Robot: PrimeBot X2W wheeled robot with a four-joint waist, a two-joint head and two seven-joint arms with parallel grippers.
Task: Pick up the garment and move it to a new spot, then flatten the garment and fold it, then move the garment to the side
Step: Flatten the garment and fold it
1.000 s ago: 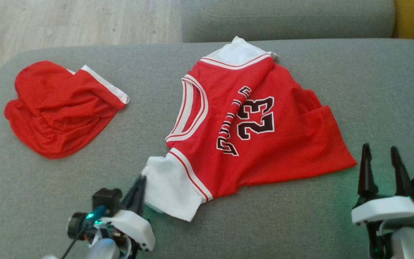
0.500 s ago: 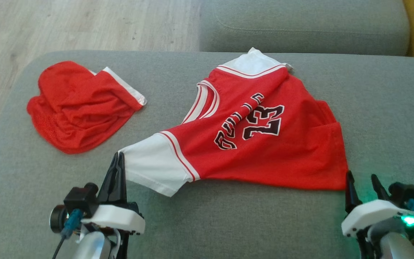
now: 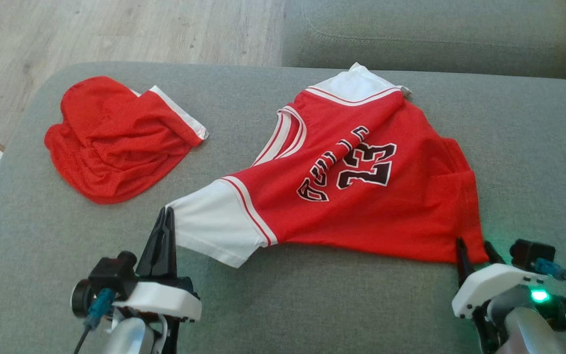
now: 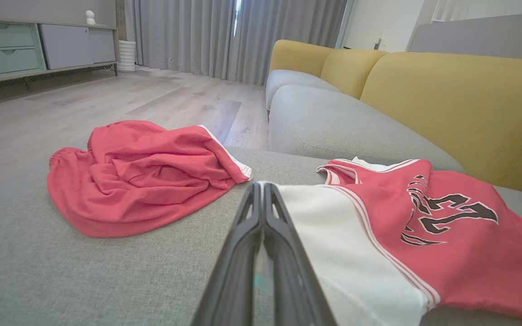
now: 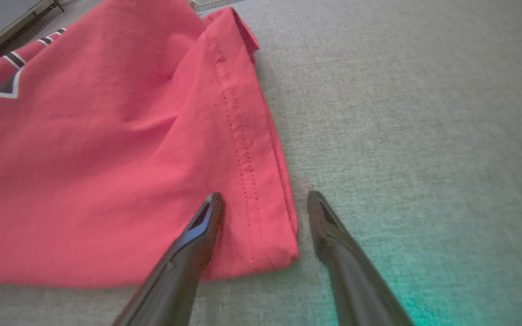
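The garment [image 3: 361,216] is a red jersey with white sleeves and a black "23", lying partly spread on the grey cushion [image 3: 312,305]. My left gripper [image 3: 167,212] is shut on the corner of its near white sleeve [image 3: 209,226], which is drawn out toward the left. In the left wrist view the closed fingers [image 4: 263,235] meet the white sleeve [image 4: 333,235] at their tip. My right gripper [image 3: 473,247] stands open at the jersey's bottom right corner. Seen from the right wrist, its gripper [image 5: 263,199] straddles the red hem [image 5: 247,172], the left finger over the cloth and the right on bare cushion.
A crumpled pair of red shorts [image 3: 116,142] with a white band lies at the cushion's far left. A second grey seat [image 3: 425,34] with a yellow back [image 4: 460,99] runs behind. Wooden floor [image 3: 116,34] lies beyond the far left edge.
The head camera has shifted. My left gripper has pulled the white sleeve out to the left, stretching the jersey. My right gripper has come in to the jersey's bottom right corner.
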